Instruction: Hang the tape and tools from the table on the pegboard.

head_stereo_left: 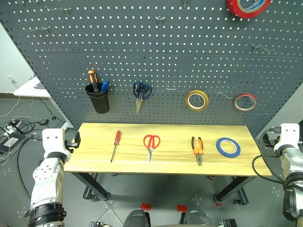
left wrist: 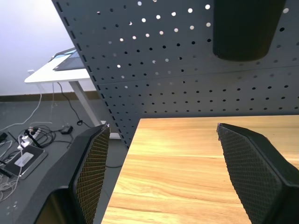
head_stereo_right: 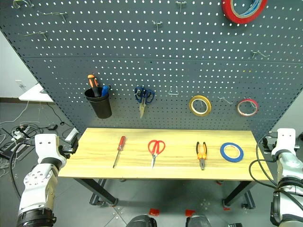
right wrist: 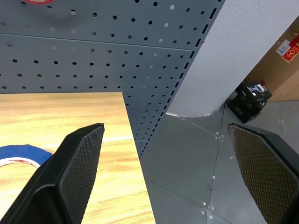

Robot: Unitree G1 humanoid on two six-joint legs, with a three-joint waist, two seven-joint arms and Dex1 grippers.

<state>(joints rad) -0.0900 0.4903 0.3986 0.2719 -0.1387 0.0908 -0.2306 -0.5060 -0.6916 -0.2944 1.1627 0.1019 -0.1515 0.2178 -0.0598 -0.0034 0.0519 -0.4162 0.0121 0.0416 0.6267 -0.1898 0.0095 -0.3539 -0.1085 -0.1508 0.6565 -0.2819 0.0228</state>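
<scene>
- The flat blue ring of tape (head_stereo_left: 228,147), the orange-and-black-handled pliers (head_stereo_left: 197,148), the red-handled scissors (head_stereo_left: 151,144) and the slim red-handled screwdriver (head_stereo_left: 115,144) lie spaced in a row on the light wood-grain table (head_stereo_left: 170,166), likely so each can be picked singly.
- Free hooks wait on the dark grey pegboard (head_stereo_left: 142,52) behind.
- The right gripper (right wrist: 163,177), jaws apart and empty, hangs off the table's right end, the tape nearest.
- The left gripper (left wrist: 163,172), also spread and empty, hovers at the left edge, near the screwdriver.

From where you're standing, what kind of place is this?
It looks like a workshop or tool bench, perhaps a test setup. A dark grey pegboard holds hooks, tape rolls and blue-handled scissors; a wooden table in front carries a screwdriver, red scissors, pliers and blue tape.
</scene>
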